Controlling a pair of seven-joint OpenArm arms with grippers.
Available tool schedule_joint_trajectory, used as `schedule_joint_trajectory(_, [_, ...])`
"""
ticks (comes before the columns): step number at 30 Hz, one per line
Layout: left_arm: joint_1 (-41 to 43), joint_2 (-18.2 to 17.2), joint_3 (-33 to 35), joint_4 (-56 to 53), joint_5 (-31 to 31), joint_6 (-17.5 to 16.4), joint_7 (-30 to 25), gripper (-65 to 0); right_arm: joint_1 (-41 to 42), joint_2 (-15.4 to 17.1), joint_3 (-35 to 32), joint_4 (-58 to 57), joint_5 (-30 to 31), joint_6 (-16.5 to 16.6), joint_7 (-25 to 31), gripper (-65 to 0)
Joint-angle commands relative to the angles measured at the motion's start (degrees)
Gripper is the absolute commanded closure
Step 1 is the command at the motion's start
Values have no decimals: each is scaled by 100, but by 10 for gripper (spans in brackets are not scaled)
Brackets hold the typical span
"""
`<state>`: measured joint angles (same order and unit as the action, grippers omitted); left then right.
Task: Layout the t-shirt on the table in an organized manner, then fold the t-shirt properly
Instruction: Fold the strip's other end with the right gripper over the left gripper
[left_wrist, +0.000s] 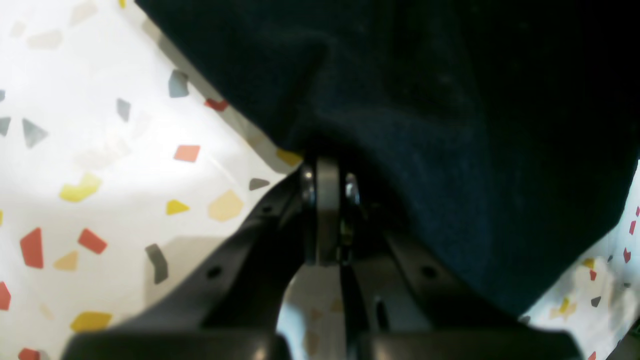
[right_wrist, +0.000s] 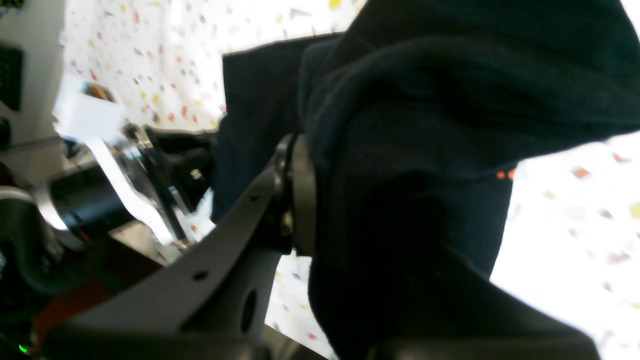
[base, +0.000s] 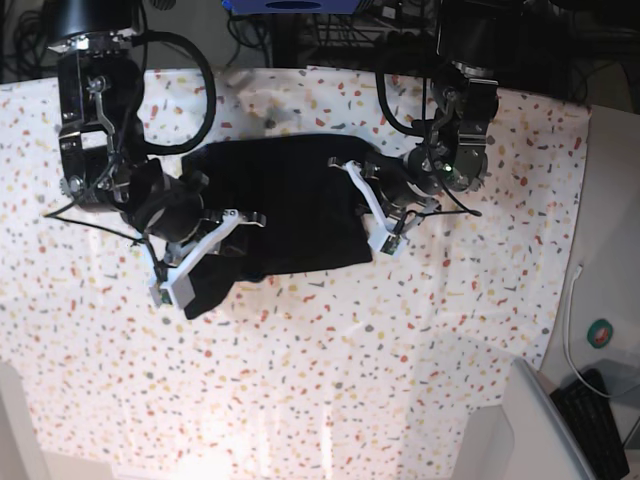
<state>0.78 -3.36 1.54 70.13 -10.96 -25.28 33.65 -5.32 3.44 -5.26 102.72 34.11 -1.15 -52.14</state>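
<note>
Left tool (left_wrist: 330, 200): jaws fully closed, pinching an edge of the t-shirt (base: 285, 200); cloth spread ahead of and beside its tips.
Right tool (right_wrist: 320, 200): nearly closed, nipping a bunched fold that draped over its far jaw.
T-shirt: lay dark and rumpled on the worktop (base: 400, 350), between both tools.
Step, judged: folding over.
Technique: keep left tool still, low at the worktop, while the right lifts its fold of cloth.

black t-shirt (base: 285, 205), white table (base: 420, 330) w/ red, yellow, grey flecks
</note>
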Motion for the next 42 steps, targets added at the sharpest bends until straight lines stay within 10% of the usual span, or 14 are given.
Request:
schedule_joint_trajectory(1, [-47,-12,-9,69,-42,0,-2,0,62,-41,-15,54,93,5,76,0])
schedule_joint_trajectory(9, [-47,-12,-9,69,-34,0,-2,0,97,-252,-288,-368,93,-4,128,0])
schedule_joint_trajectory(25, [-47,-38,-9,69,-34,0,-2,0,712,-261,-947,-913,93,-1085,700,0])
schedule_joint_trajectory(42, [-64,-38,-9,69,-34,0,-2,0,545,-252,-1545,-1327,84,-1138,726,0])
